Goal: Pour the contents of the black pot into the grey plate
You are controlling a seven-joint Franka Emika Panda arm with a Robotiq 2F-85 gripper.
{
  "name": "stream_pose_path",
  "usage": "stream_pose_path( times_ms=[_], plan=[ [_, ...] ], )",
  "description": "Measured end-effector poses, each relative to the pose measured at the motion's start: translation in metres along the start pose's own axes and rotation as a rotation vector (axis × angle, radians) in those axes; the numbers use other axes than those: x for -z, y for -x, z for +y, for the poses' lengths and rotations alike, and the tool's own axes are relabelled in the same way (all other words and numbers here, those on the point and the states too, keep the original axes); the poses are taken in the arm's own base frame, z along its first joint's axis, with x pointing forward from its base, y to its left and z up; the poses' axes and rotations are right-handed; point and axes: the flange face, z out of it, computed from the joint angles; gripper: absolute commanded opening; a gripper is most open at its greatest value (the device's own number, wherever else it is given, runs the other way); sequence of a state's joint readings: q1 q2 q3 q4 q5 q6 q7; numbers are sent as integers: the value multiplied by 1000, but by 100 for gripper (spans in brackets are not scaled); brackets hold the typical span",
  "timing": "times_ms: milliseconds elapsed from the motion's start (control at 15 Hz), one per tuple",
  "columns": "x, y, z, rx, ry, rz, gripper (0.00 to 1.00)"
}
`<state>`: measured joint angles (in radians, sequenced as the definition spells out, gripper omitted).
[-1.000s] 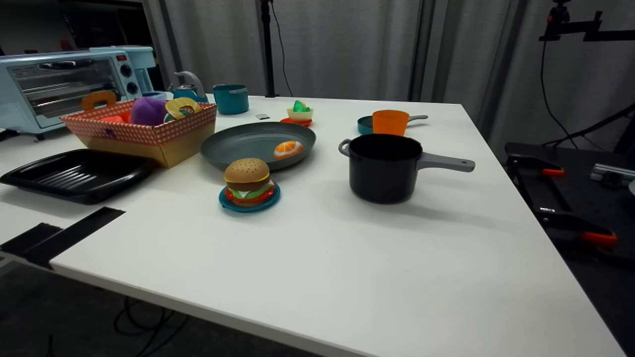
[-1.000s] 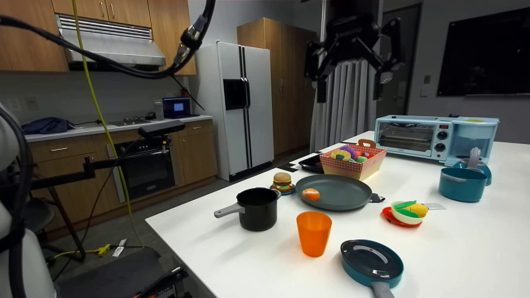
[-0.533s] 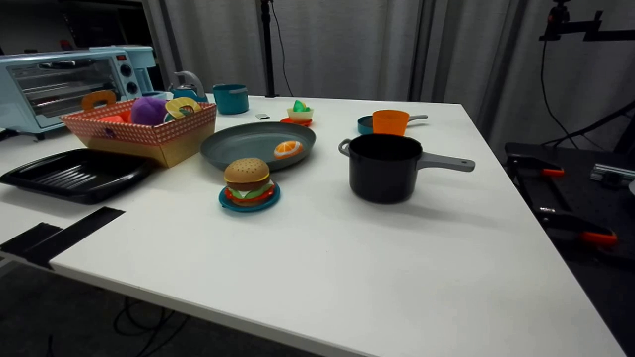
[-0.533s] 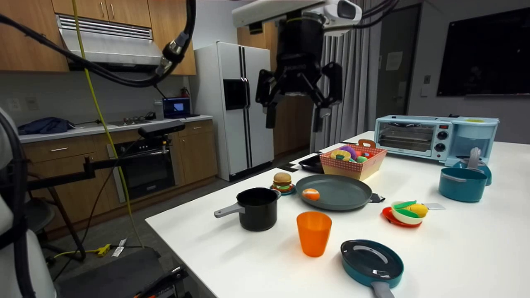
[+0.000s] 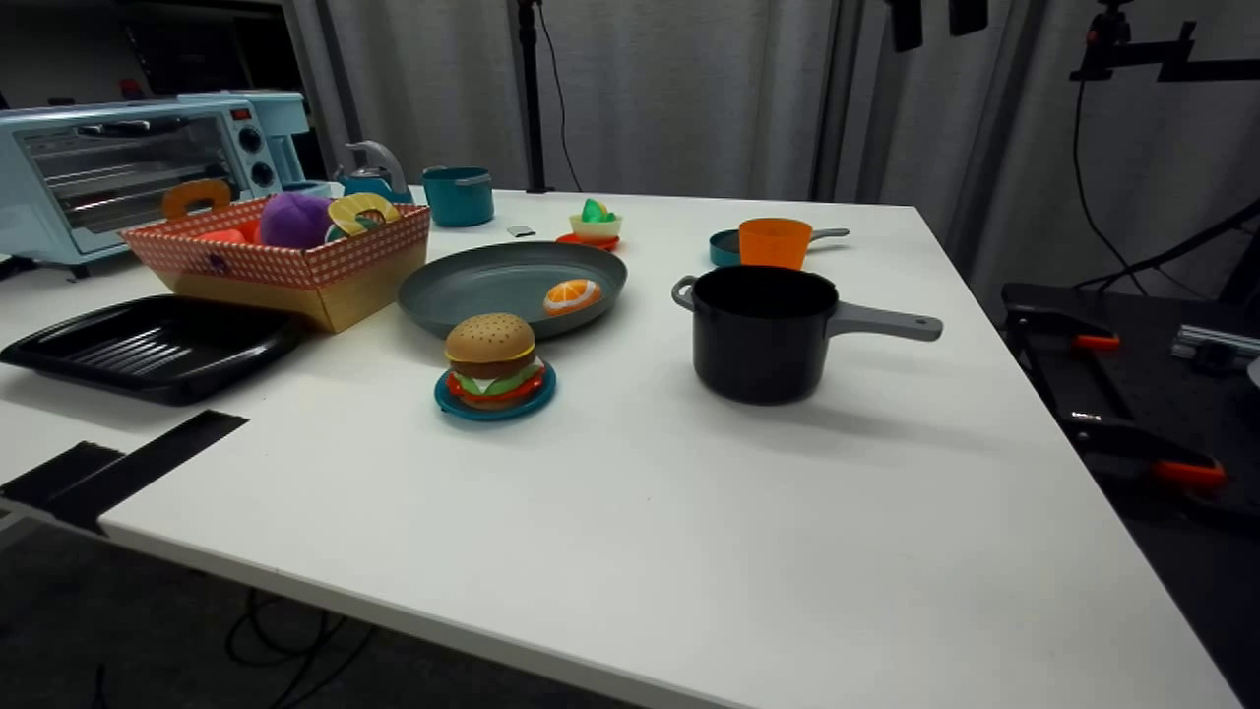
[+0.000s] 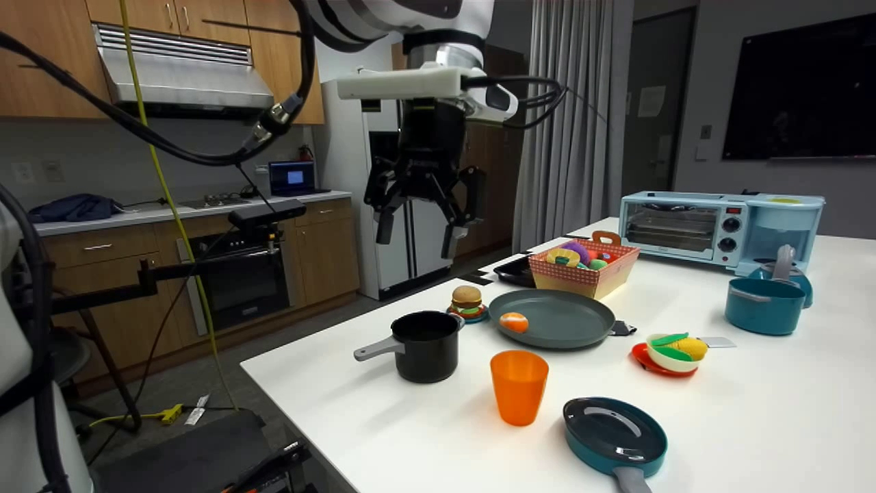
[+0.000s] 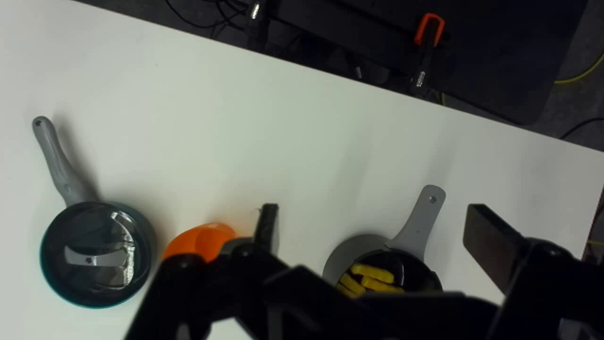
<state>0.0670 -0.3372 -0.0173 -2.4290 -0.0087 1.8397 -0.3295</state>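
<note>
The claw is held well above the worktop, jaws spread wide, nothing gripped. The grey handle is best straddled squarely and clamped firmly before any lift. The black pot, yellow pieces inside, is found upright near the orange cup, which should be left unbrushed; beyond, the grey plate should be reached with the pot level, then poured over slowly
</note>
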Motion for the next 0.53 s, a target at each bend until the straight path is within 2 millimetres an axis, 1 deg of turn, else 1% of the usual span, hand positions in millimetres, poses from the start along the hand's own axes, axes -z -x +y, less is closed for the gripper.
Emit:
stream_pose_path(
  times_ms=[133, 267, 533],
  plan=[
    [-10, -7, -8, 12, -18, -21, 100],
    [-19, -13, -12, 19, -42, -38, 100],
    [-22, -16, -12, 24, -47, -46, 100]
  ],
)
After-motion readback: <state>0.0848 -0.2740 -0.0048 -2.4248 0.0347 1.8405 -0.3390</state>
